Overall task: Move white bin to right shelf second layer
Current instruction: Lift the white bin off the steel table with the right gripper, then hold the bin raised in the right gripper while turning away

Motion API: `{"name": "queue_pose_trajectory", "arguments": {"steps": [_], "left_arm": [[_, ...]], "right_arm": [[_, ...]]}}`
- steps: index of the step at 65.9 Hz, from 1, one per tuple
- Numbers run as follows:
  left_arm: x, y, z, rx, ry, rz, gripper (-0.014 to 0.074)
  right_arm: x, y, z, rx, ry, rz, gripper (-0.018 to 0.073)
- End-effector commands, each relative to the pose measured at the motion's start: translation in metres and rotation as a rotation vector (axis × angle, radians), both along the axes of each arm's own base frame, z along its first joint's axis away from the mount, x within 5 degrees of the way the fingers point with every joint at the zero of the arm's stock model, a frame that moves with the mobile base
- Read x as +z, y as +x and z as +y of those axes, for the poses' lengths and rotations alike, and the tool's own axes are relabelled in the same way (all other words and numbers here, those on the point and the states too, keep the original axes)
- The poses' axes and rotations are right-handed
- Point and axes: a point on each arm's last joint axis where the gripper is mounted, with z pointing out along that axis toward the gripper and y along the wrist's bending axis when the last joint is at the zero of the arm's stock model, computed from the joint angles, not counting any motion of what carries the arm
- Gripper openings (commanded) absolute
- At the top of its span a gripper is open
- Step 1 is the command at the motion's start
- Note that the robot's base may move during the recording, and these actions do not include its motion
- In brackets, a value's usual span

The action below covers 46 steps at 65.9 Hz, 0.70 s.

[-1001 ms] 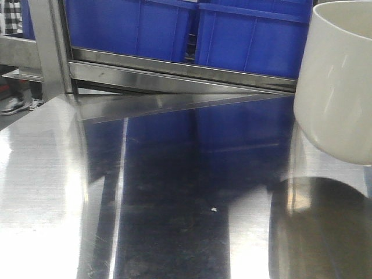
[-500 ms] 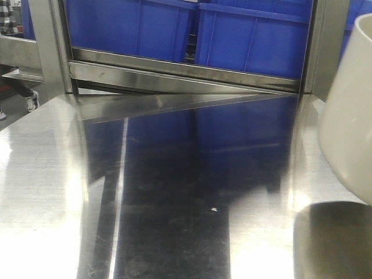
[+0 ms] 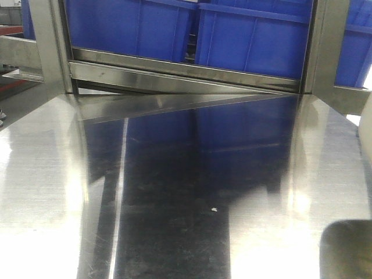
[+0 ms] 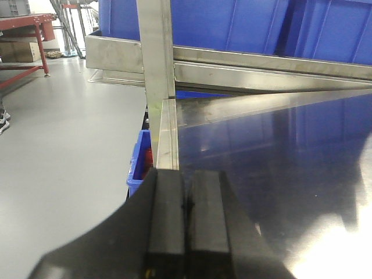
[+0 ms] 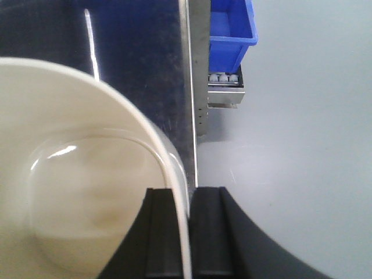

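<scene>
Right fingers are clamped on the white bin, one inside the rim and one outside, with the thin wall pinched between! The right gripper holds it over the right edge of the brushed-steel counter, the bin lying left of the fingers. It's glossy cream plastic with rounded corners and a smooth floor. Off that edge, far right, small white rollers peek out beneath a blue crate; which tier cannot be told. The left gripper sits at the counter's left edge, fingers pressed together on nothing. The right arm looks set to carry rightward.
</scene>
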Motion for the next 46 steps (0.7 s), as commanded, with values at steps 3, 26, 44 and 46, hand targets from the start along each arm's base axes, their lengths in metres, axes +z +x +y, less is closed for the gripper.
{"name": "queue_pose_trajectory", "arguments": {"steps": [3, 26, 44, 46], "left_arm": [[-0.0037, 0.0004, -0.0003, -0.003, -0.012, -0.064, 0.0085], [-0.0037, 0.0004, -0.0003, -0.003, -0.012, -0.064, 0.0085], [-0.0037, 0.0004, -0.0003, -0.003, -0.012, -0.064, 0.0085], [-0.0037, 0.0004, -0.0003, -0.003, -0.012, -0.064, 0.0085]], "right_arm": [[0.0151, 0.0038, -0.0010, -0.008, -0.003, -0.104, 0.0087], [0.0175, 0.0053, 0.0036, 0.071, -0.031, -0.137, 0.0046], [0.0174, 0.0053, 0.0034, 0.074, -0.040, -0.136, 0.0046], [0.0174, 0.0053, 0.0034, 0.074, -0.040, -0.136, 0.0046]]}}
